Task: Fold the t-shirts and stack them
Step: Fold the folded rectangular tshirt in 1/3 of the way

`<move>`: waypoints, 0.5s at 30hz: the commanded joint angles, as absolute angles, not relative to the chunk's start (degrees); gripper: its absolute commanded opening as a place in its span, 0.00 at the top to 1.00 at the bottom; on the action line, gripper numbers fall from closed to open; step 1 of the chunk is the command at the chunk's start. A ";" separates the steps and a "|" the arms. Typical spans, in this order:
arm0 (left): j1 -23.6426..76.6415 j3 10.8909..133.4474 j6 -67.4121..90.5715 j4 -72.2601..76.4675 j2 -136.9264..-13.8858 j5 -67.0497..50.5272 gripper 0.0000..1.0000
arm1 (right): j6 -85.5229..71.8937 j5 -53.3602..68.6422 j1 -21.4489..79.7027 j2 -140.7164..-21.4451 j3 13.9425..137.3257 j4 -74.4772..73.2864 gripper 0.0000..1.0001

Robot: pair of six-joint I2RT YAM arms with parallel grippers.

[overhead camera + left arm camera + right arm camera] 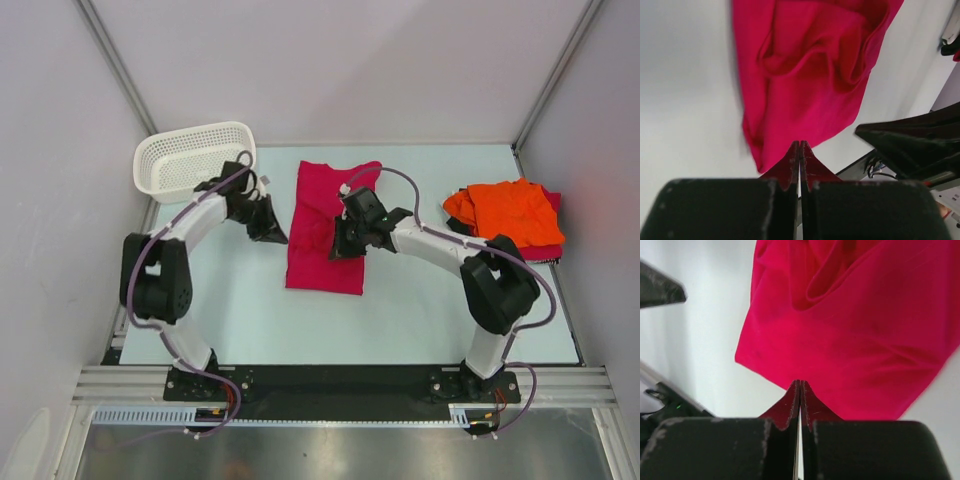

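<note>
A crimson t-shirt (322,262) lies lengthwise in the middle of the table, folded into a long strip with a rumpled bulge near its centre (805,90) (865,350). My left gripper (275,235) (800,142) hangs just off the shirt's left edge, its fingers pressed together with no cloth between them. Over the shirt's right half, my right gripper (338,245) (800,381) is also shut and empty. At the far right an orange t-shirt (510,210) lies on top of another crimson t-shirt (550,245).
A white mesh basket (195,158) stands at the back left corner, just behind my left arm. Grey walls close in the pale table (250,300) on three sides. The black rail with the arm bases runs along the near edge.
</note>
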State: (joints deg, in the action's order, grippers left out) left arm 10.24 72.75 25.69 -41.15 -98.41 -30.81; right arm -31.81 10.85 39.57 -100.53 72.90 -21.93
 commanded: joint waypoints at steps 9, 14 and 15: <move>16.43 87.62 28.48 -38.67 -115.57 -35.07 1.00 | -37.45 24.70 36.39 -107.75 76.98 -17.30 1.00; 17.05 92.71 29.88 -39.19 -120.32 -34.89 1.00 | -36.39 17.32 35.77 -110.12 80.15 -23.19 1.00; 17.14 93.68 29.97 -39.55 -121.37 -34.89 1.00 | -36.65 14.62 35.51 -110.74 80.85 -24.42 1.00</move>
State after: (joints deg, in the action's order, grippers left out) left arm 16.62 87.92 28.58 -39.53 -119.09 -33.47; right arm -37.28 21.10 36.29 -108.99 76.93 -19.86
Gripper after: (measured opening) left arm 0.005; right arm 0.009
